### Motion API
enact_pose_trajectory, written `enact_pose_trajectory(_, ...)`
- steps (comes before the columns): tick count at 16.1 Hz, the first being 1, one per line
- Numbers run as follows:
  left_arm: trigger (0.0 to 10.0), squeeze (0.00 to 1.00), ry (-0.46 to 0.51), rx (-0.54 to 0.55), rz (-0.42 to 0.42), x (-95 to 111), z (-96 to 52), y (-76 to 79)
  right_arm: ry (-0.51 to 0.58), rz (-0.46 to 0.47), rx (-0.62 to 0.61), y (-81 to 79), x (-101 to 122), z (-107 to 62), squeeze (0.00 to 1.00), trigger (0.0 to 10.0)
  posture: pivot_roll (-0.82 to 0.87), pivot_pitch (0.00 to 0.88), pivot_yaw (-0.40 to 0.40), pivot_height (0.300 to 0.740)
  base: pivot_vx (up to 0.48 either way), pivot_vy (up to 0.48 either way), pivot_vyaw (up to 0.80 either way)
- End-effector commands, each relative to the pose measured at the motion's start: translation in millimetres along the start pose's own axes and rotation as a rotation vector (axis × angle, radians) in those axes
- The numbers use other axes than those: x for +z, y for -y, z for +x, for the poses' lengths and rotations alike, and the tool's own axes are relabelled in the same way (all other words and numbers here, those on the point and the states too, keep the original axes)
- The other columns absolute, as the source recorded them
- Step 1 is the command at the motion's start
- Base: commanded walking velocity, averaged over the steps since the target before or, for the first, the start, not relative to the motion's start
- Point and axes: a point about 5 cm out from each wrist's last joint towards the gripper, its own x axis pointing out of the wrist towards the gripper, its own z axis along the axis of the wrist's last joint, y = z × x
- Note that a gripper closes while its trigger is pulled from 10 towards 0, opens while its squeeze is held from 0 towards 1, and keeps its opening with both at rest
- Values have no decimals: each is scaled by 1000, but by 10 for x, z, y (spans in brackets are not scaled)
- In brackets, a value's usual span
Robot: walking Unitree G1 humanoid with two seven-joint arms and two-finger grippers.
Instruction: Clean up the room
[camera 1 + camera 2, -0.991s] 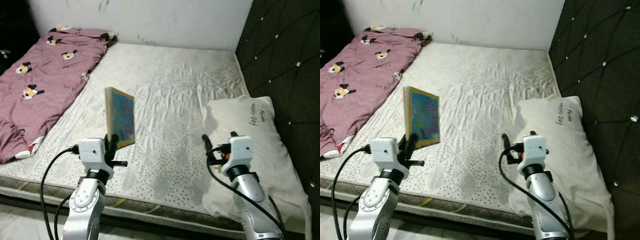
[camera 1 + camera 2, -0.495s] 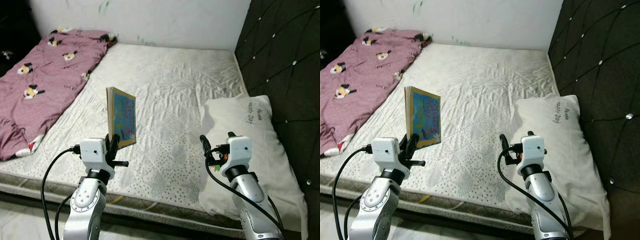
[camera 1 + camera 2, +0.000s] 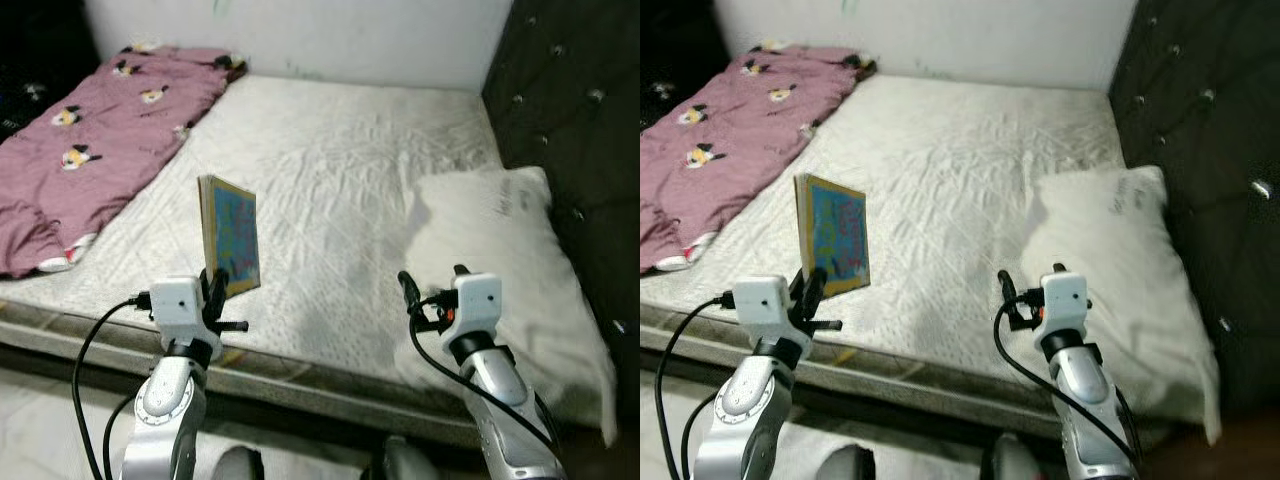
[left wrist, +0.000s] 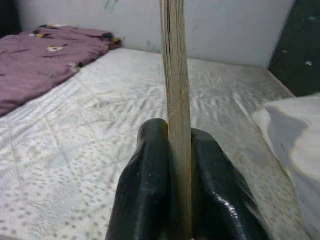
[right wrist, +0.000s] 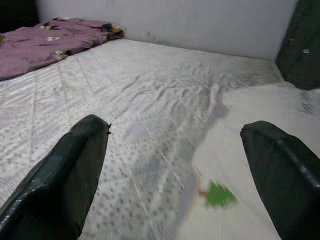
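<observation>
One book (image 3: 229,234) upright in left gripper (image 4: 172,165), right gripper (image 5: 175,175) open, over mattress (image 3: 350,150)

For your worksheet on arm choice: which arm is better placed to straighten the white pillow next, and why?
The right. Its end effector is open, empty and beside the pillow, while the left end effector is shut on the book.

A home bedroom: bare mattress (image 3: 340,190), pillow (image 3: 500,260), pink blanket (image 3: 90,140), padded headboard (image 3: 570,110).
</observation>
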Motion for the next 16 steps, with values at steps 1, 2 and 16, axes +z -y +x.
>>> enact_pose_trajectory(1, 10000, 0, 36, -6, 2, 83, 32, 12, 5, 0, 6, -4, 18, 6, 0, 10000, 36, 61, 28, 639, 0, 0, 0)
enact_pose_trajectory(2, 10000, 0, 37, -5, 2, 86, 34, 11, 6, -1, 6, -4, 19, 9, 0, 10000, 36, 62, 28, 639, 0, 0, 0)
enact_pose_trajectory(16, 10000, 0, 50, -45, -17, 96, 9, 48, -1, -5, 12, 2, 13, 7, 0, 10000, 31, 74, 21, 639, 117, 0, -72)
